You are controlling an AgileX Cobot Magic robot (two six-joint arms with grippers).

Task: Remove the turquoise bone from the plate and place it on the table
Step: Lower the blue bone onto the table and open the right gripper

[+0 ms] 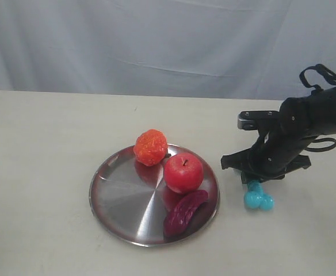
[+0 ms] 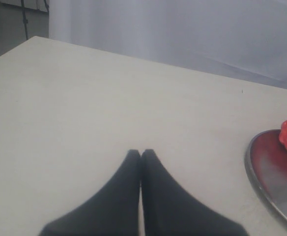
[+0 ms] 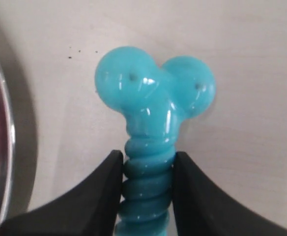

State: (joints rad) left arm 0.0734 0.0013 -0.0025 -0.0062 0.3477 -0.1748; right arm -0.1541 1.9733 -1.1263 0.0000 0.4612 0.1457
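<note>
The turquoise bone (image 1: 258, 196) is off the steel plate (image 1: 122, 195), to its right, with its knobbed end on or just above the cream table (image 1: 53, 149). My right gripper (image 1: 254, 181) is shut on the bone's ribbed shaft. The right wrist view shows the bone (image 3: 151, 108) pinched between both black fingers (image 3: 97, 196), and the gripper (image 3: 147, 160) with the knobs pointing at the tabletop. My left gripper (image 2: 141, 153) is shut and empty over bare table; it is out of the exterior view.
On the plate sit a red apple (image 1: 183, 172), an orange crinkled fruit (image 1: 151, 147) and a dark purple curved toy (image 1: 184, 211). The plate's rim (image 3: 6, 147) lies close beside the bone. A pale curtain hangs behind the table.
</note>
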